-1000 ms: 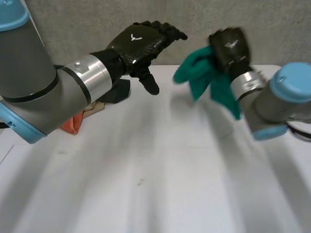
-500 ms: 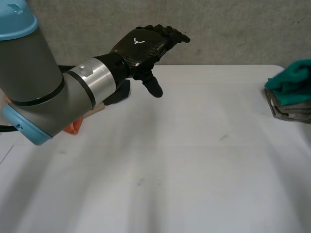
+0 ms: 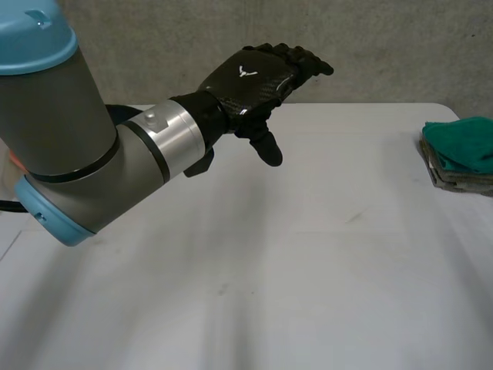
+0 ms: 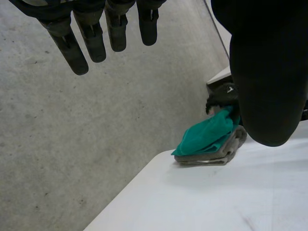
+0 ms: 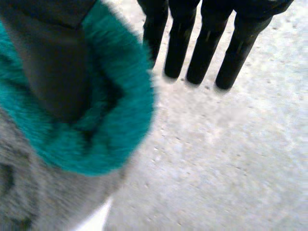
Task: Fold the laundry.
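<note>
A green cloth (image 3: pixel 462 142) lies on a stack of folded grey cloths (image 3: pixel 454 177) at the table's right edge. The left wrist view has the green cloth (image 4: pixel 209 137) on the grey stack (image 4: pixel 226 151), with my right hand (image 4: pixel 222 94) just behind it. In the right wrist view my right hand (image 5: pixel 207 43) holds its fingers straight and away from the cloth, while its thumb is sunk in the green cloth (image 5: pixel 110 120) above the grey cloth (image 5: pixel 43 192). My left hand (image 3: pixel 254 77) hovers open above the table's far middle, holding nothing.
The white table (image 3: pixel 308 270) stretches bare in front of the arms. A dark cloth (image 3: pixel 202 160) lies behind my left forearm at the far left. A grey wall stands behind the table.
My right hand carried the green cloth to the right, set it on the grey stack and straightened its fingers. My left hand drifted slightly right.
</note>
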Tool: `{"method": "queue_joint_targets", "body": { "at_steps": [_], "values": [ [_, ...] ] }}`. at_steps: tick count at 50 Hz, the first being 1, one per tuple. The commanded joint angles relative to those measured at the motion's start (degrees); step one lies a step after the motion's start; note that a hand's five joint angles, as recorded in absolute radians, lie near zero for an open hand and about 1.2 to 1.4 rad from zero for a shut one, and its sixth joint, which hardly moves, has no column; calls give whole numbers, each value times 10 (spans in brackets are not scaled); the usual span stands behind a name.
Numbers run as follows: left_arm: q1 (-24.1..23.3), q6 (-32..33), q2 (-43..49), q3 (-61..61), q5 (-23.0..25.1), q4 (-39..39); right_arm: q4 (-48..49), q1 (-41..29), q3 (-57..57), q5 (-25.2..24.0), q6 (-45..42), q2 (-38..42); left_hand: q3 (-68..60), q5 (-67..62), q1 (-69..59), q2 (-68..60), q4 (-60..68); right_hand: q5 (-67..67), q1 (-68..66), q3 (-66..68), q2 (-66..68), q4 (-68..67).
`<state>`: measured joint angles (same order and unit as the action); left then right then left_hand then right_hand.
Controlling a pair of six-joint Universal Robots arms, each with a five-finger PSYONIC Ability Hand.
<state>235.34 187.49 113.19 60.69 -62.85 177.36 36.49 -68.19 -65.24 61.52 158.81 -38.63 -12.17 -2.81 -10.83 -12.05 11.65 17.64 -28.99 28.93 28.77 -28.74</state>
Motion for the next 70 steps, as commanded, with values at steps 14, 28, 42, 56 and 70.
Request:
{"method": "queue_joint_targets", "body": {
  "at_steps": [14,28,42,56,70],
  "values": [
    [-16,-2,-3,-2,1,2,-165,116,22,117,-135,-161,8,14,-6,7,-3,-176,190,-189,-188,187],
    [54,-83,-104,-13,-67,84,4,-134,-70,106,-91,-304,4,11,-9,3,1,-176,190,-189,-188,187],
    [309,80,30,-22,-87,44,-124,-324,-253,41,-90,-327,1,7,-12,0,4,-176,190,-189,-188,187],
    [379,239,337,-193,-71,96,-165,-323,-350,62,-155,-308,3,9,-11,2,2,-176,190,-189,-188,187],
    [334,216,359,-272,-130,109,-162,-322,-383,63,-160,-307,-678,-672,-692,-679,683,-176,190,-189,-188,187]
  ]
}}
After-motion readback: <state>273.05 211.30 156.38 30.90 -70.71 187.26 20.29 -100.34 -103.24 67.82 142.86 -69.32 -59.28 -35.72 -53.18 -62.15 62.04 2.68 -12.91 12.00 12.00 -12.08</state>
